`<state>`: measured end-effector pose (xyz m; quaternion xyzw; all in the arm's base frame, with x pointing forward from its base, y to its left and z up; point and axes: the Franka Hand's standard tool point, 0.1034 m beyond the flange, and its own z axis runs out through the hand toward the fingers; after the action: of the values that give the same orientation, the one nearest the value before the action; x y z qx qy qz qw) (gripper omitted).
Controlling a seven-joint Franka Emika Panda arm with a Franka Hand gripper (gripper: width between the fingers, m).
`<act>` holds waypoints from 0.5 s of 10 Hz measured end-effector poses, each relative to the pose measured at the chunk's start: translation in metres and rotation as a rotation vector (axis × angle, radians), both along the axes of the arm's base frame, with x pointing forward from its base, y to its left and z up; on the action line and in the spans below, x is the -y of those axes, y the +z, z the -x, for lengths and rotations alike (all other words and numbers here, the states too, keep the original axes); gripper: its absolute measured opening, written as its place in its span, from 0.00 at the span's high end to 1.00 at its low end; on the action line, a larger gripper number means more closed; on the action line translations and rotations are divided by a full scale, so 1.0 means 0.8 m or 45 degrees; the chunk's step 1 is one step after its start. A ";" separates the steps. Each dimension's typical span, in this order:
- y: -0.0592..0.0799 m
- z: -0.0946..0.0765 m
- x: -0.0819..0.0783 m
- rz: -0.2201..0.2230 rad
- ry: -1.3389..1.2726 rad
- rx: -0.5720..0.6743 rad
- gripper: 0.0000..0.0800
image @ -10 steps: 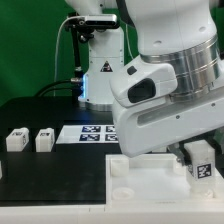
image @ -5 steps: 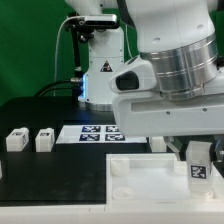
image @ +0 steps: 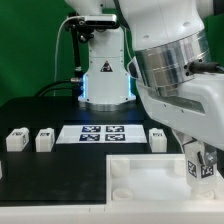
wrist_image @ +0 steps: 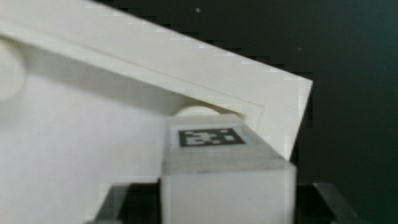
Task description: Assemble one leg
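My gripper (image: 203, 160) is shut on a leg (image: 203, 167), a small white block with a black-and-white tag on its face. It holds the leg over the near corner, on the exterior view's right, of the large flat white square piece (image: 145, 175). In the wrist view the leg (wrist_image: 222, 160) sits between my fingers (wrist_image: 128, 197), right beside a round corner socket (wrist_image: 196, 102) of the flat piece (wrist_image: 107, 110). I cannot tell whether the leg touches the socket. Three more legs stand on the table (image: 16, 140), (image: 44, 140), (image: 157, 138).
The marker board (image: 100, 133) lies on the black table behind the flat piece. The robot's base (image: 103, 75) stands at the back. My arm fills the exterior view's upper right. A green backdrop is behind.
My wrist has turned in place and uncovered the third loose leg. The held leg has stayed over the same corner of the flat piece.
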<state>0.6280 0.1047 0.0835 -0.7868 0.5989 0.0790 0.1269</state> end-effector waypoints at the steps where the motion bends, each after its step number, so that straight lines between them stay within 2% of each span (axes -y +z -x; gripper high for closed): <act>1: 0.000 0.000 0.000 0.000 0.029 0.007 0.62; 2: 0.000 0.001 -0.001 0.000 0.037 0.009 0.62; 3: 0.000 0.001 -0.001 0.002 0.095 0.026 0.40; 4: -0.001 0.001 -0.003 0.002 0.100 0.026 0.26; 5: -0.004 0.003 -0.007 0.032 0.397 0.098 0.26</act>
<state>0.6255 0.1102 0.0802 -0.8742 0.4651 0.0600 0.1260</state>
